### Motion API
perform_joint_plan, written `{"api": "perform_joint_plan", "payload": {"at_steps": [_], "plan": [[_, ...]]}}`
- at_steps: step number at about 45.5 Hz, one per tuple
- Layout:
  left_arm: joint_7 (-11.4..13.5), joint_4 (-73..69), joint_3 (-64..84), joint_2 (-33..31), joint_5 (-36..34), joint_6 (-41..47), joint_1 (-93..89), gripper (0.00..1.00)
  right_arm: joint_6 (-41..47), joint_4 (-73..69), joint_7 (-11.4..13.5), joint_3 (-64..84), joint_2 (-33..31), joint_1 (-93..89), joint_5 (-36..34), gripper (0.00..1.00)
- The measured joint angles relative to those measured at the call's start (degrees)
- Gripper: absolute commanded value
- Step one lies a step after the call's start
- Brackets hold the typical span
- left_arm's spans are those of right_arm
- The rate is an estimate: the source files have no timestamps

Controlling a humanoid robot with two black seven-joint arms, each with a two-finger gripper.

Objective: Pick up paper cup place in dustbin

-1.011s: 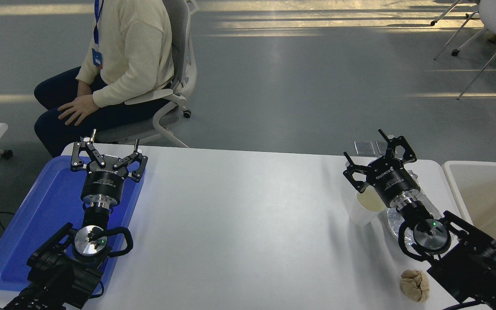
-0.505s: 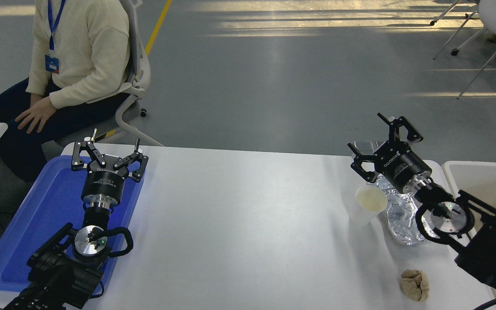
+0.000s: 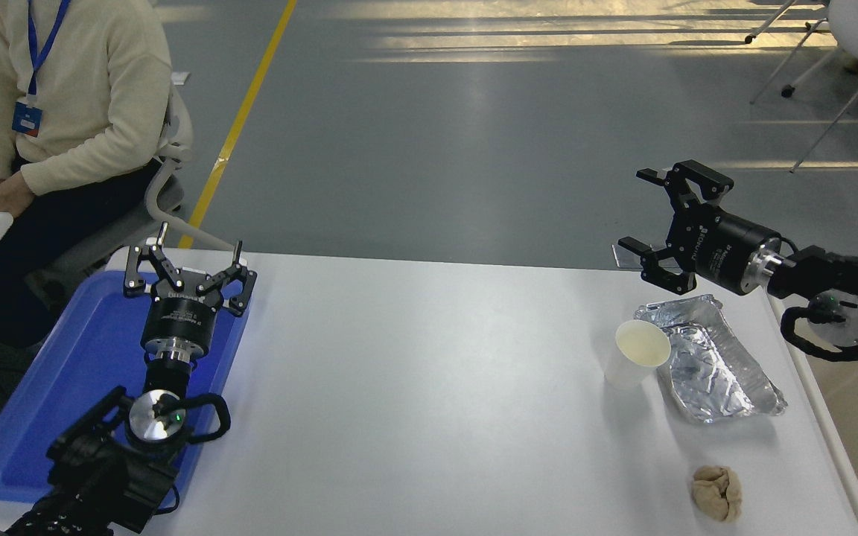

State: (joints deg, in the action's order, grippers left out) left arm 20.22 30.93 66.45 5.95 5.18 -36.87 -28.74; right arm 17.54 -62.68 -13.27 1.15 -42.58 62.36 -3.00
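Right gripper (image 3: 663, 219): jaws apart, empty, raised beyond the table's (image 3: 429, 357) far edge. Paper cup (image 3: 636, 352): upright beside foil tray (image 3: 712, 361); likely light, crushable; grip gently at mid-wall.

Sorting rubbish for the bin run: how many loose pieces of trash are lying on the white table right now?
3. A small white paper cup stands right of centre, a crumpled silver foil tray lies just beside it on its right, and a tan crumpled paper ball sits nearer the front edge. None appears hidden.

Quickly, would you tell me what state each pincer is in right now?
Left pincer: open, empty, over the blue tray.
Right pincer: open, empty.
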Motion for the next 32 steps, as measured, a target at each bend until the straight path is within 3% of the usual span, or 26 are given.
{"api": "perform_joint_plan", "payload": {"at_steps": [12, 32], "plan": [[-0.01, 0.00, 0.00, 0.02, 0.00, 0.02, 0.01, 1.00, -6.89, -7.08, 0.10, 17.18, 0.83, 12.41, 6.73, 1.00], [-0.01, 0.00, 0.00, 0.02, 0.00, 0.04, 0.01, 1.00, -10.52, -13.45, 0.04, 48.83, 10.78, 34.84, 10.65, 1.00]]}}
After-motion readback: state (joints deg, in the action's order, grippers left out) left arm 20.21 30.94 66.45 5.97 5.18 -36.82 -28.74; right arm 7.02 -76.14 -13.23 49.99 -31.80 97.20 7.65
